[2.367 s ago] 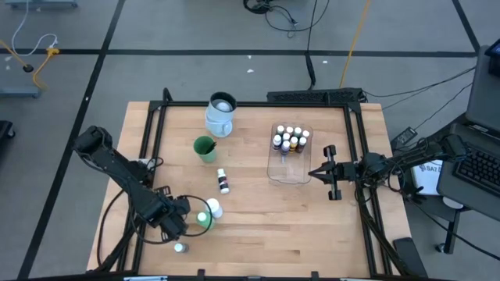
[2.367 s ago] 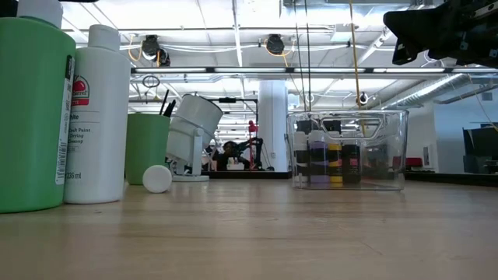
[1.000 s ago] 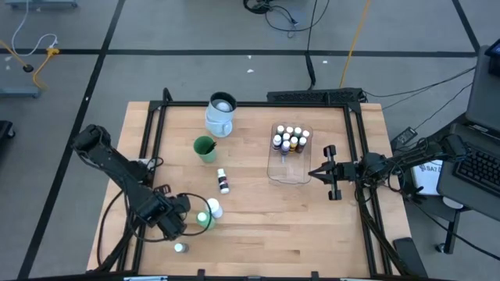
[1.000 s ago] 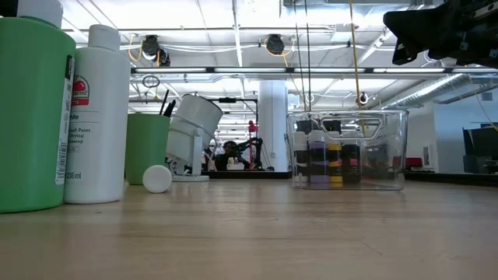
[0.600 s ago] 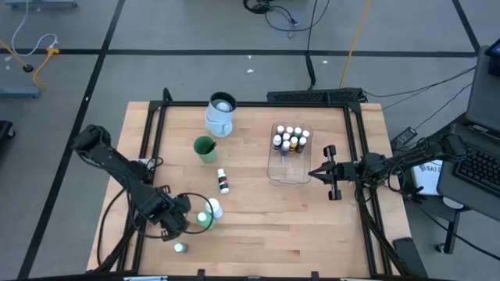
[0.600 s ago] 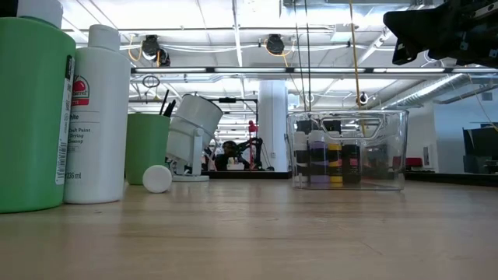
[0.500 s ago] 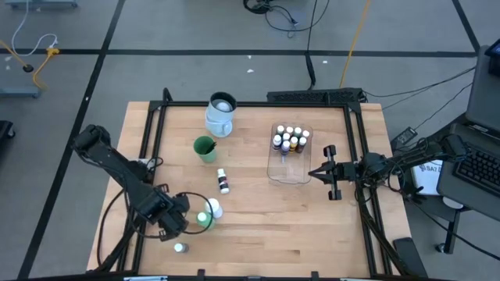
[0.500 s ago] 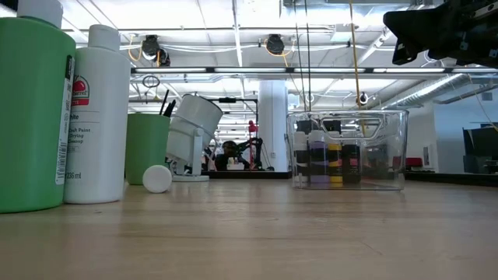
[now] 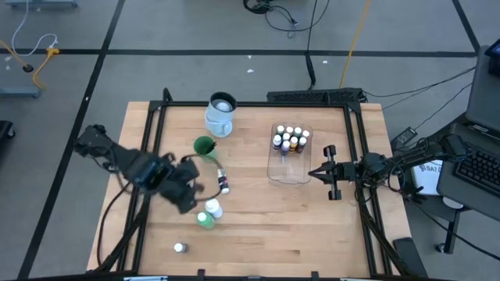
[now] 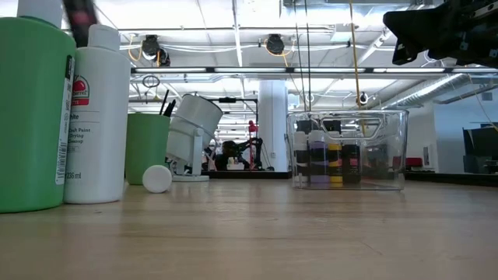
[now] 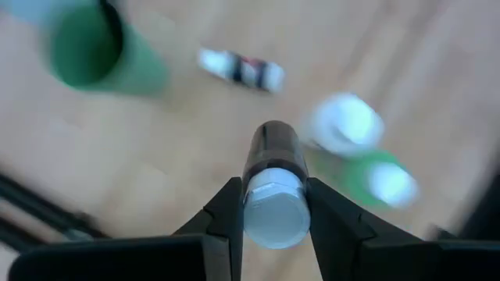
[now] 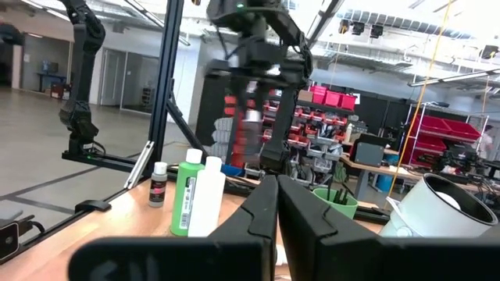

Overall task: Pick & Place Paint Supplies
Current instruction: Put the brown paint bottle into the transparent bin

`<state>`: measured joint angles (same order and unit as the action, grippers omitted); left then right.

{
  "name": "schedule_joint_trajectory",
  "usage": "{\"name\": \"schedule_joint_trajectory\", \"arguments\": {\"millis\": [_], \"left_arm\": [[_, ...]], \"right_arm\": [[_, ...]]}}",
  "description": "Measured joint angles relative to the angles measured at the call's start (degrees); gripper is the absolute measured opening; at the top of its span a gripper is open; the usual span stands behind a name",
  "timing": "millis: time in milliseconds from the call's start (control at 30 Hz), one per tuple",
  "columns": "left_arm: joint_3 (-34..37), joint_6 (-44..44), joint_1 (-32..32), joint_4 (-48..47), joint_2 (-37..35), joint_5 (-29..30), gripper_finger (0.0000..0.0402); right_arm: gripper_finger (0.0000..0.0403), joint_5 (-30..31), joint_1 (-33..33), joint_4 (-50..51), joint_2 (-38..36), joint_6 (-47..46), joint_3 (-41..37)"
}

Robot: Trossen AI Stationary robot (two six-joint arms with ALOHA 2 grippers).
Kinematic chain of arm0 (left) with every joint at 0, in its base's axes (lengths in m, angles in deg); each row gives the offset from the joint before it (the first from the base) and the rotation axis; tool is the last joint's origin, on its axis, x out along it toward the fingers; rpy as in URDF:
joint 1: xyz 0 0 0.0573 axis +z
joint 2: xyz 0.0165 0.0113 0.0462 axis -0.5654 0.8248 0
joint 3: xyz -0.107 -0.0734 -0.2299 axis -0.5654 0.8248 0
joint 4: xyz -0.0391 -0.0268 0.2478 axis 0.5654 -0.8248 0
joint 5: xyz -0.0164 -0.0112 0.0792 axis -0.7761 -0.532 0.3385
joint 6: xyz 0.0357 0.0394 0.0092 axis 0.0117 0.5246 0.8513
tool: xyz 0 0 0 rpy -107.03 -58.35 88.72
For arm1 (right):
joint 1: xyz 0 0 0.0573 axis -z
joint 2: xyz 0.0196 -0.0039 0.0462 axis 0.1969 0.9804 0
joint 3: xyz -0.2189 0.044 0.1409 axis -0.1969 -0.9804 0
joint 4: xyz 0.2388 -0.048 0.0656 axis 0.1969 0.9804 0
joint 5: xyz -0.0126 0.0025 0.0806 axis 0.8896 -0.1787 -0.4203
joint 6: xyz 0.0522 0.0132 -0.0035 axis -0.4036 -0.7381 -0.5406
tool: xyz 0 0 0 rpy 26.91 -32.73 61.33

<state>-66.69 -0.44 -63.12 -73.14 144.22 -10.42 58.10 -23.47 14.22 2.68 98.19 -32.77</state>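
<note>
The near half of the table point(image 9: 297, 234) lies mostly bare, broken only by a lone tiny bottle point(image 9: 180, 247) near the front-left edge. In the left-centre, passage is crowded: a green bottle point(image 9: 205, 221) and white bottle point(image 9: 213, 208) stand touching, a small bottle point(image 9: 223, 184) lies flat beyond them, then a green cup point(image 9: 205, 146) and mug point(image 9: 220, 114). The clear tub point(image 9: 290, 156) blocks the right-centre, with the right gripper point(image 9: 314, 173) just beside it.

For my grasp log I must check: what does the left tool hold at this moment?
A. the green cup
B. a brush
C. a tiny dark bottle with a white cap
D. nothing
C: in the left wrist view the left tool has its fingers closed around a tiny dark bottle with a white cap, lifted above the table.
</note>
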Motion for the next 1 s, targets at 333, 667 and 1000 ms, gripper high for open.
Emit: {"name": "schedule_joint_trajectory", "arguments": {"millis": [333, 667, 1000], "left_arm": [[-2.7, 16.6, 19.7, 4.5, 6.6, 11.6, 0.0099], [-18.7, 39.9, 26.8, 22.0, 25.1, 3.0, 0.0099], [-39.6, 52.1, 30.0, 28.2, 42.2, -3.4, 0.0099]], "right_arm": [[0.0006, 0.0, 0.0, 0.2, 0.0, 0.0, 0.0], [0.0006, 0.0, 0.0, 0.2, 0.0, 0.1, 0.0], [0.0006, -0.2, 0.0, 0.5, 0.0, 1.5, 0.0]]}}
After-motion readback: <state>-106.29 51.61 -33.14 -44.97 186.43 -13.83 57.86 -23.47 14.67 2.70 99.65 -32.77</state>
